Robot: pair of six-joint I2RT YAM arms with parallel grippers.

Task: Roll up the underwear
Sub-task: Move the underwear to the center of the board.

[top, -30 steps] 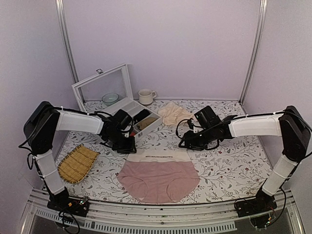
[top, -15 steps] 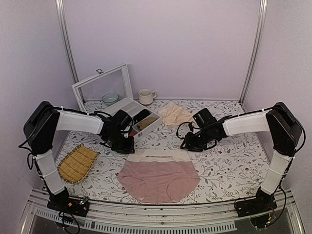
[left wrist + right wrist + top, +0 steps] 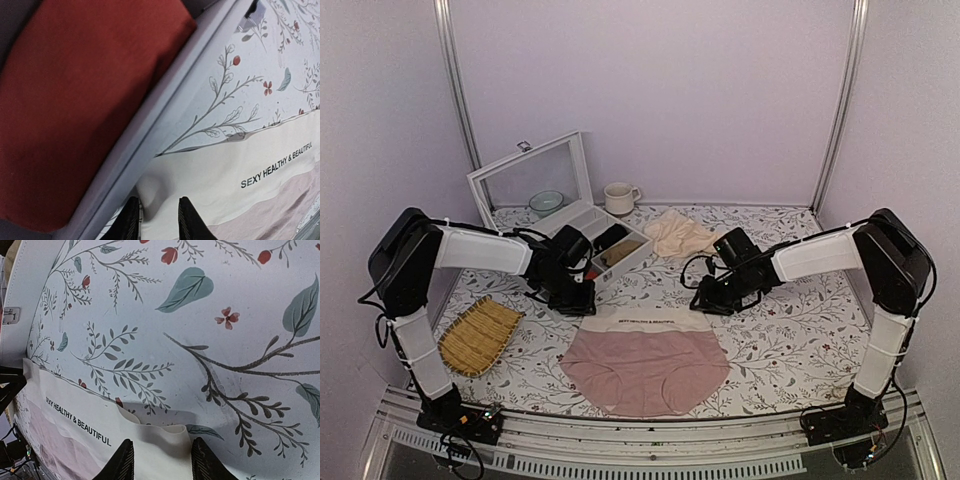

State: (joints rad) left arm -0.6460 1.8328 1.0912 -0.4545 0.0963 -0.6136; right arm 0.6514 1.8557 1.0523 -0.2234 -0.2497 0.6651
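Note:
The underwear (image 3: 645, 365) lies flat at the near middle of the table, dusty pink with a cream waistband (image 3: 650, 320) on its far side. My left gripper (image 3: 588, 305) is down at the waistband's left corner. In the left wrist view its jaws (image 3: 159, 200) stand open astride a raised fold of the waistband (image 3: 250, 165). My right gripper (image 3: 708, 303) is at the right corner. In the right wrist view its jaws (image 3: 162, 440) stand open around the waistband's (image 3: 75, 410) curled-up edge, not clamped.
A white divided box (image 3: 610, 250) with its lid (image 3: 535, 175) up stands just behind the left gripper; its wall (image 3: 165, 100) and a red bundle (image 3: 75, 100) fill the left wrist view. Behind are a cup (image 3: 618, 198), a bowl (image 3: 546, 202) and a beige cloth (image 3: 678, 235). A bamboo tray (image 3: 478, 335) lies left.
The right arm has lowered its gripper to the waistband's right corner, jaws narrowing. The left gripper stayed in place and its jaws narrowed.

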